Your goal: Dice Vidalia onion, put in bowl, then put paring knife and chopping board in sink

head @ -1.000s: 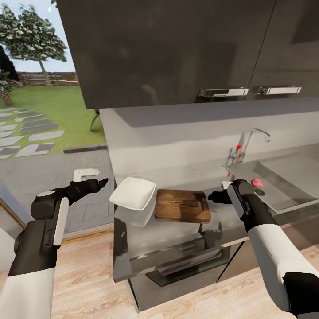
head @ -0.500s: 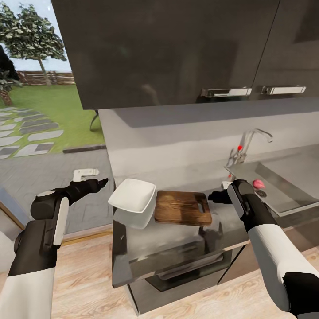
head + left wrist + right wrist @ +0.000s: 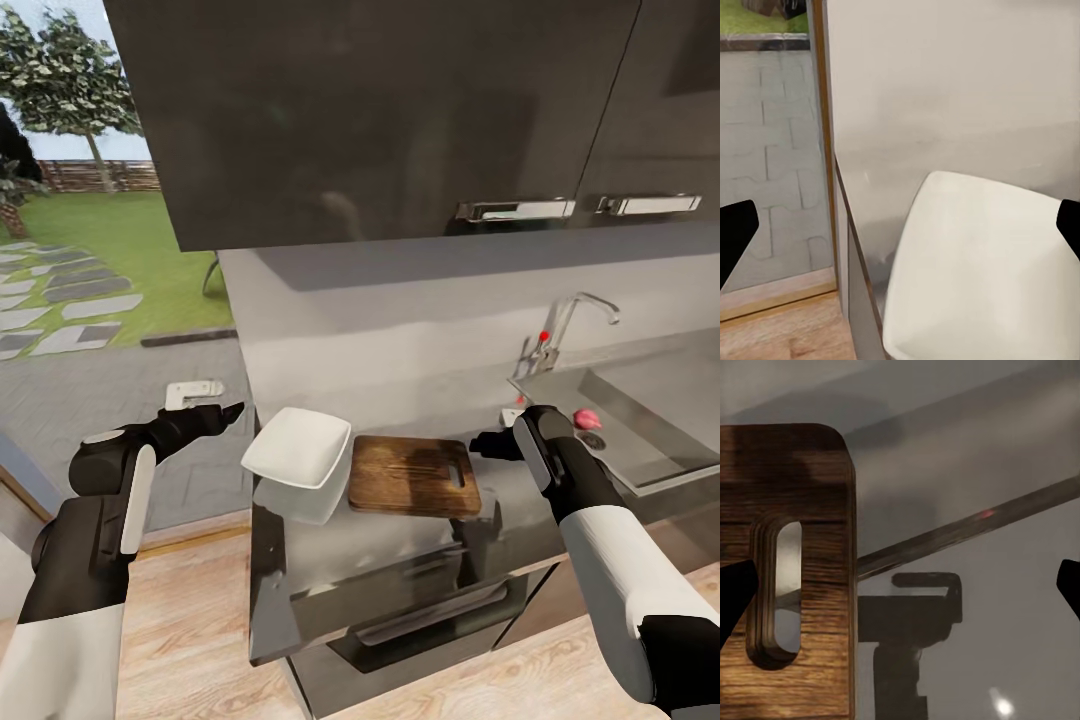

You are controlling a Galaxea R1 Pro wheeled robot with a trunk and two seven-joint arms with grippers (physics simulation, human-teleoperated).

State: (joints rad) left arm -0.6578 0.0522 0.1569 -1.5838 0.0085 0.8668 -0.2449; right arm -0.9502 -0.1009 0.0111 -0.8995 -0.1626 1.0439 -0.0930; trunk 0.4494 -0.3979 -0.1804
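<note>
- Pinkish-red Vidalia onion [image 3: 584, 417] at right of frame, lying in sink [image 3: 640, 440] near the drain; not yet taken.
- Dark wooden chopping board [image 3: 414, 476] centre frame on worktop [image 3: 400, 560]; white bowl [image 3: 297, 447] just left of it, overhanging the worktop's left end.
- Risk: bowl knocked off the edge by a careless left-arm sweep.
- Risk: round onion likely to roll from a shallow pinch.
- Left tool [image 3: 228, 411]: released, empty, beside the bowl, not touching.
- Right tool [image 3: 478, 443]: released, empty, hovering at the board's handle end.
</note>
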